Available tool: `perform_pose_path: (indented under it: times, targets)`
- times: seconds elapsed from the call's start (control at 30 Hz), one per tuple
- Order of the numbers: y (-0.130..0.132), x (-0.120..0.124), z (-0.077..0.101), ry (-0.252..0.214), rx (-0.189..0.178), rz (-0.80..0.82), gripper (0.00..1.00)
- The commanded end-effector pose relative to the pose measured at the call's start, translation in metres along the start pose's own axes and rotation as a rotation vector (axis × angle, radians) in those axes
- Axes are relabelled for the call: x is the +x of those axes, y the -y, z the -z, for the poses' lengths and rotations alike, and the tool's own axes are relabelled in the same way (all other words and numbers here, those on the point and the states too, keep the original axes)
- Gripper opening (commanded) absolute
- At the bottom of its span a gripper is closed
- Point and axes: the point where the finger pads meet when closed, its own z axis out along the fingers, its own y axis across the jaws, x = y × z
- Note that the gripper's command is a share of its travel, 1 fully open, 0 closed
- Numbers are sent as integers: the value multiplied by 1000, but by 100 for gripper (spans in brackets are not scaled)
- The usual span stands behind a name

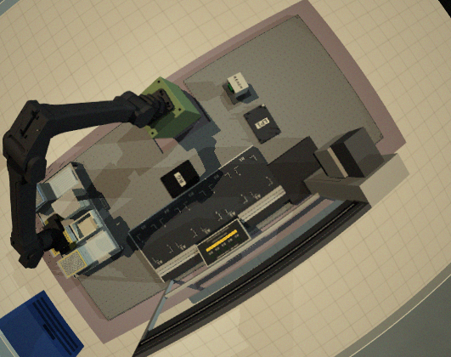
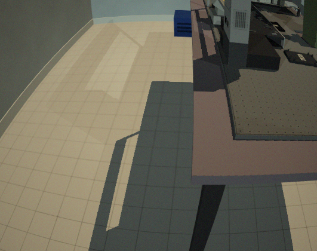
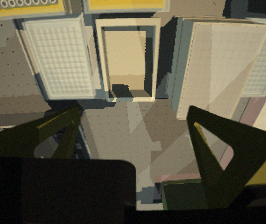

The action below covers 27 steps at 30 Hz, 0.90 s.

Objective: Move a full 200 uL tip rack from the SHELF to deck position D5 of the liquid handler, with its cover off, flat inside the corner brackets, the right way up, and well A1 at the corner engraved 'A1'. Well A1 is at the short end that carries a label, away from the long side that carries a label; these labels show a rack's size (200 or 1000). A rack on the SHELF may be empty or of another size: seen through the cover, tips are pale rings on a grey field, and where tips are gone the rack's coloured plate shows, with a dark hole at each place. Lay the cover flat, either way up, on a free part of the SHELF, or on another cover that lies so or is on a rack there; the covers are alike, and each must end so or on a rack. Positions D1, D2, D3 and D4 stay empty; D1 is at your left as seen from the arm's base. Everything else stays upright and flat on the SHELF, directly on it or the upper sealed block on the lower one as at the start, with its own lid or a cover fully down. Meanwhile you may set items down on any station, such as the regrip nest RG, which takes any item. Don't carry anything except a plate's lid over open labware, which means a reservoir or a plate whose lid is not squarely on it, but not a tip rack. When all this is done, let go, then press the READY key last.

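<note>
claw [image 3: 138, 150]: wide open, holding nothing | yellow tip racks [image 3: 127, 5]: sat at the far edge of the wrist view, ahead of the claw; open trough [image 3: 127, 60] lay between

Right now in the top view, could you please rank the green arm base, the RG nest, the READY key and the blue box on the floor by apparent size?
1. Blue box, though partly cut off by the frame.
2. Green arm base.
3. RG nest.
4. READY key.
The base stands taller and so nearer the camera, which may flatter it.

Beige tiled floor [image 2: 65, 150], grey wall [image 2: 27, 49]
</note>
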Motion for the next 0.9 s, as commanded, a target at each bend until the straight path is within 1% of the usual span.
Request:
perform_pose_path:
  times: [0.0,0.67,0.7,0.73,0.87]
  targets:
    - [-10,-15,22,54,-26,14,100]
    - [-10,-15,22,54,-26,14,100]
    - [-2,-10,24,60,-30,22,100]
    - [8,-12,24,61,-27,13,100]
    - [28,-12,23,61,-25,13,100]
